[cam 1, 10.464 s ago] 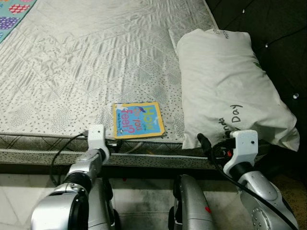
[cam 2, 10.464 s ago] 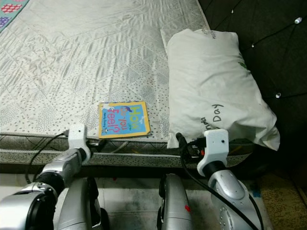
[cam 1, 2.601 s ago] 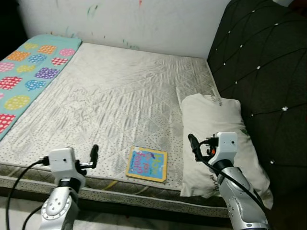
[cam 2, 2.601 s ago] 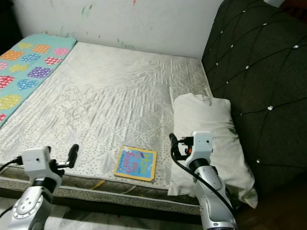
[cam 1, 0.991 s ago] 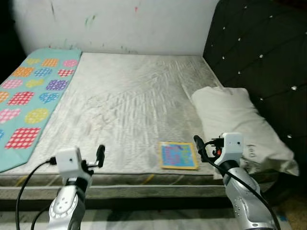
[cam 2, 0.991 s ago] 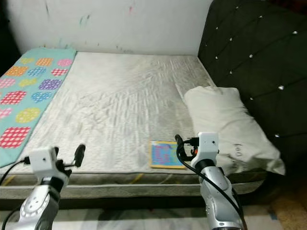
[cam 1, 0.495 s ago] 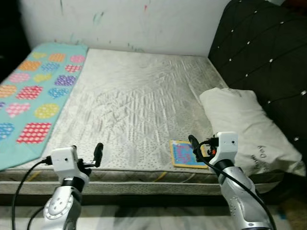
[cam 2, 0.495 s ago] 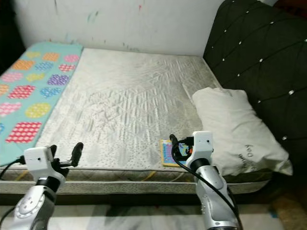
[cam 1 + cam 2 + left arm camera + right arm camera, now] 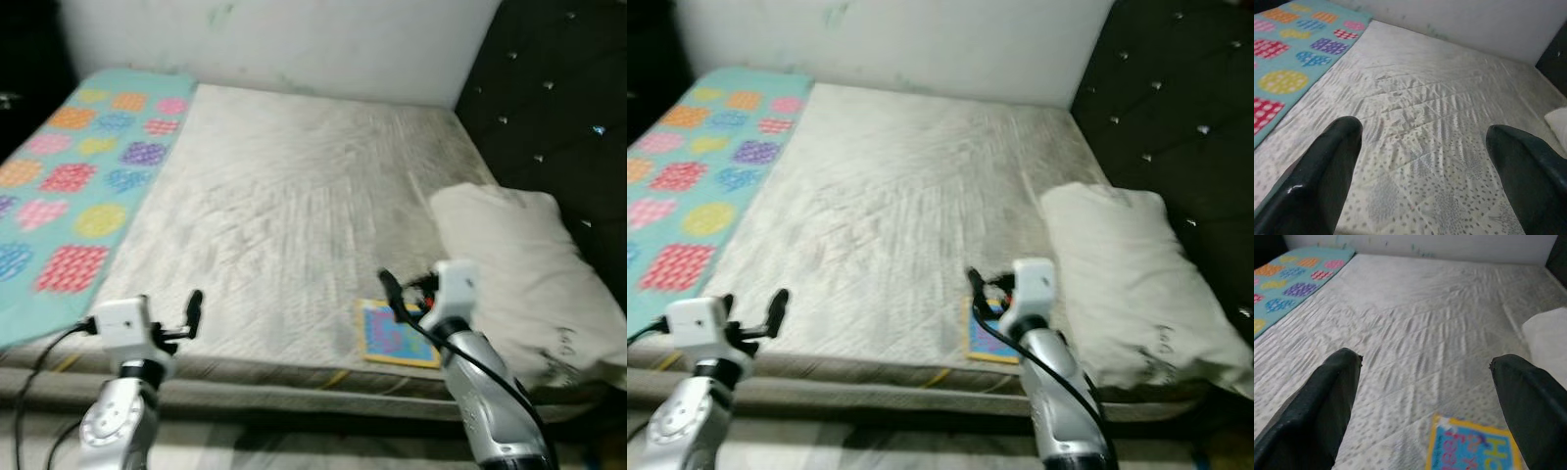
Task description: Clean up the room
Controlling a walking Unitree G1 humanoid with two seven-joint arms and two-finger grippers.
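From the head views, a small square book with a blue cover and yellow border lies flat near the mattress's front edge, just beside a white pillow and well apart from the patterned teal blanket. The right gripper hovers near the book; the left gripper hangs over the mattress edge.

In the left wrist view, its 2 fingers stand wide apart, holding nothing.

In the right wrist view, the 2 fingers are spread wide above the book, empty.
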